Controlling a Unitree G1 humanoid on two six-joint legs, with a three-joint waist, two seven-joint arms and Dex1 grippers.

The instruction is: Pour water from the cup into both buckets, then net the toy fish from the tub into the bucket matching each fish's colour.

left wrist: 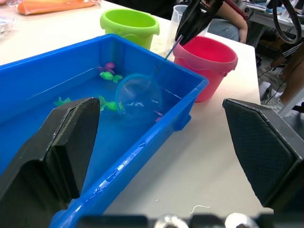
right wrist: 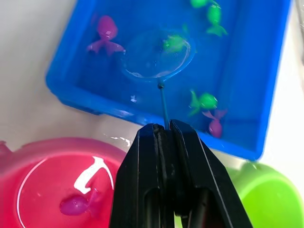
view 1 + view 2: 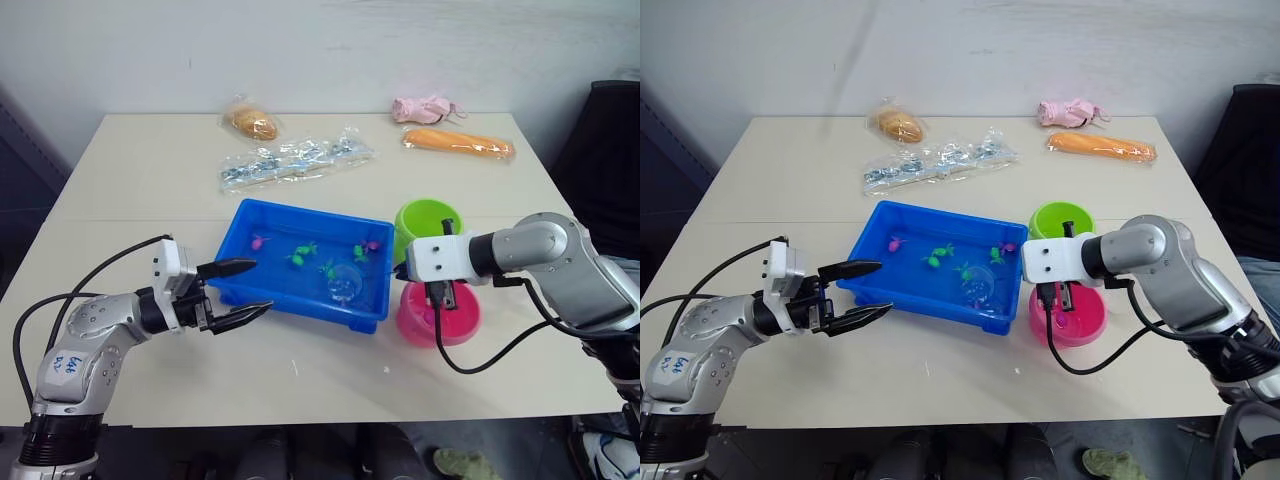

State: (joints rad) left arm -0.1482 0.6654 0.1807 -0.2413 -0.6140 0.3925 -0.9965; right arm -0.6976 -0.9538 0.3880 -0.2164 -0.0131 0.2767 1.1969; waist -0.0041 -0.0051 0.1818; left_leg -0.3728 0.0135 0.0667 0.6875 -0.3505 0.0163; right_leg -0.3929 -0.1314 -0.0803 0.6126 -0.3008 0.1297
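Note:
The blue tub [image 3: 300, 305] sits mid-table holding water and several tiny green and pink toy fish [image 3: 300, 255]. My right gripper [image 2: 165, 129] is shut on the thin handle of the net [image 2: 156, 53]. The net's hoop lies in the tub's water, and a green fish [image 2: 175, 43] shows through the mesh. Right of the tub stand the lime green bucket [image 3: 428, 222] and the pink bucket [image 3: 440, 318]. The pink bucket holds water and one pink fish [image 2: 78, 205]. A translucent cup [image 1: 177, 21] peeks from behind the pink bucket. My left gripper [image 3: 262, 285] is open at the tub's left corner.
Along the table's far side lie a bagged bun [image 3: 252, 122], a clear packet [image 3: 295, 160], an orange bag [image 3: 458, 143] and a pink item [image 3: 425, 108]. A person's arm [image 1: 237, 28] shows beyond the table. Bare tabletop lies in front of the tub.

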